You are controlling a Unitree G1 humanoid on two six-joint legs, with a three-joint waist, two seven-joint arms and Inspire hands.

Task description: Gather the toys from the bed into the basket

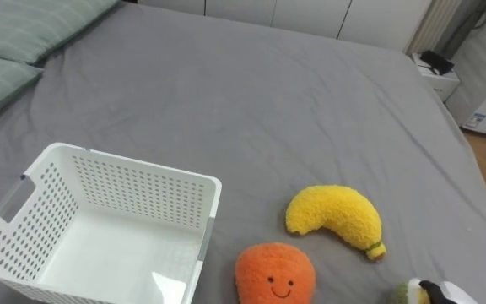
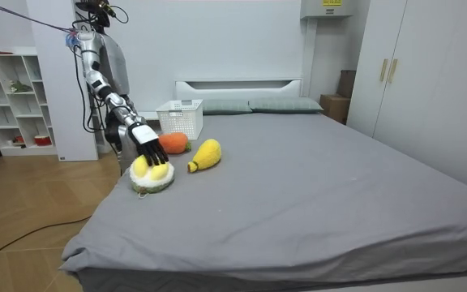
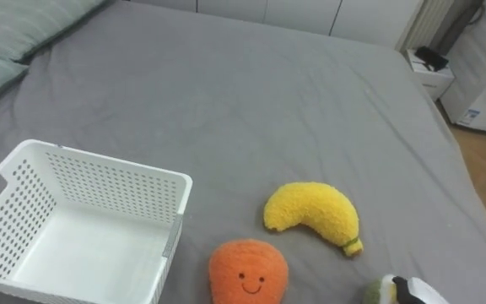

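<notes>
Room view: right hand (image 2: 148,139) atop plush (image 2: 154,181)

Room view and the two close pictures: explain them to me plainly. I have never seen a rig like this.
The machine is a two-legged humanoid robot with five-fingered hands. The room view comes from a camera standing off in the room and shows the robot beside the grey bed. The two eye views come from a stereo camera on its head, looking down at that bed. On it lie a white basket with nothing showing inside, an orange plush toy with a smiling face, a banana plush and, at the near edge, a round yellow-and-white plush. The right hand reaches to that last toy with straight fingers, on or just over it. Nothing is gripped yet.
</notes>
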